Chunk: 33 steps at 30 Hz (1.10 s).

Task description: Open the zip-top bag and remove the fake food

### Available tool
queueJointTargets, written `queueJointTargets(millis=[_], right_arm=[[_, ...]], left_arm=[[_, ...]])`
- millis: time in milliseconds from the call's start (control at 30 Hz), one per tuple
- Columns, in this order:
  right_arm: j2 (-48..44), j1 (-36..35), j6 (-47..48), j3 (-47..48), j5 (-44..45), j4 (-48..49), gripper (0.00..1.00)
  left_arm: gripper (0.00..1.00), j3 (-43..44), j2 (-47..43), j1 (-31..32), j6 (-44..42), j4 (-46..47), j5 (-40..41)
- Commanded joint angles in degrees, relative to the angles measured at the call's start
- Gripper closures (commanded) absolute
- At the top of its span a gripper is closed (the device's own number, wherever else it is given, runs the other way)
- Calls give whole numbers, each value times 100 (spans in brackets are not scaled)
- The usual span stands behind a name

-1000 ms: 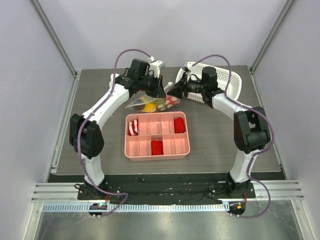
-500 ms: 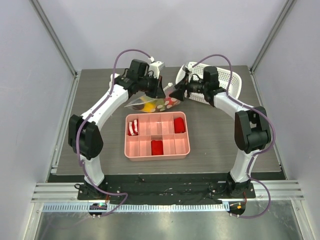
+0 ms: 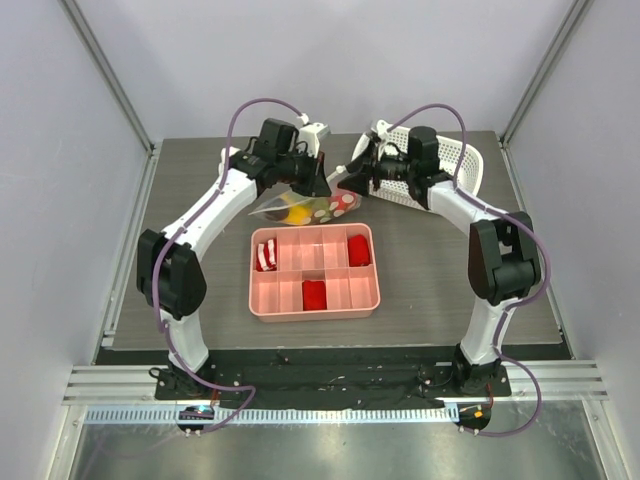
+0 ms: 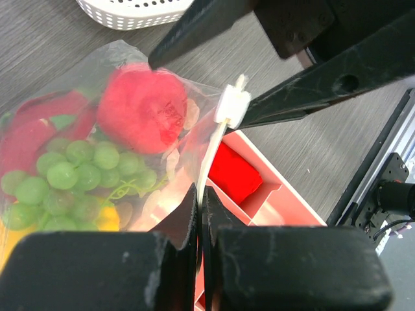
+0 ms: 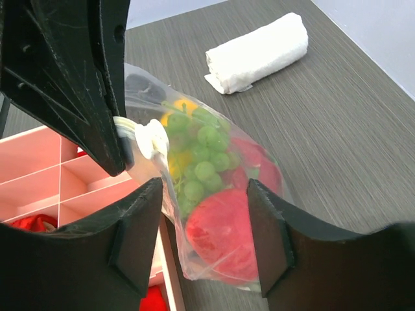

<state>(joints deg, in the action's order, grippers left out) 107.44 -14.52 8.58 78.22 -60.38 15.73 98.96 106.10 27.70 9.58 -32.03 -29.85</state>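
Observation:
The clear zip-top bag (image 3: 298,208) hangs above the table behind the pink tray, holding the fake food: a red round piece (image 4: 141,107), green grapes (image 4: 78,168) and a yellow piece (image 3: 295,212). My left gripper (image 3: 322,186) is shut on the bag's zip strip (image 4: 209,155), just below the white slider (image 4: 232,107). My right gripper (image 3: 343,182) is open, with its fingers on either side of the bag (image 5: 214,194) near the red piece (image 5: 227,233). The slider (image 5: 152,136) sits just past its left finger and is not gripped.
The pink compartment tray (image 3: 262,300) with red blocks (image 3: 314,294) lies right below the bag. A white basket (image 3: 462,160) stands at the back right. A white rolled cloth (image 5: 259,52) lies behind the bag.
My right gripper has opened wider, staying in nearly the same place by the bag. The left gripper and the bag have stayed in place.

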Motion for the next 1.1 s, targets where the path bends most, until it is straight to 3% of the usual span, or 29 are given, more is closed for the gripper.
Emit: queueJointTargets(millis=[0,100,133,167,233,267,367,433,567,733,933,1067], right_arm=[[189,-94,-339,255,-377,703,49],[278,-165,-383,361,-457,651,63],[286,-191,-392,361,-466,668,77],[269,-182,-383,352,-475,660,99],[217,-182,-392,309,-466,607,99],[181,-182,-305,256,-449,546,99],[58,-182,-216,151,-422,414,99],[-12,-165,-216,98,-474,388,99],[-179,-147,-251,-69,-501,396,99],[-276,-139,-199,-105,-580,238,99],[-285,-130,-216,-8,-685,150,99],[-302,-130,-216,27,-712,124,99]], left_arm=[[100,133,-292,25,-53,101,-197],[100,185,-248,33,26,118,-258],[100,203,-239,33,43,101,-232],[97,342,-222,25,78,-73,-180],[81,449,-222,-19,184,-110,-91],[65,432,-265,-37,228,-41,-135],[48,510,-336,-46,325,144,-22],[47,711,-231,-46,281,92,66],[60,906,-46,-46,175,4,250],[68,1028,77,-37,184,206,59],[60,1187,288,60,184,241,-127],[65,1257,358,86,193,294,-56]])
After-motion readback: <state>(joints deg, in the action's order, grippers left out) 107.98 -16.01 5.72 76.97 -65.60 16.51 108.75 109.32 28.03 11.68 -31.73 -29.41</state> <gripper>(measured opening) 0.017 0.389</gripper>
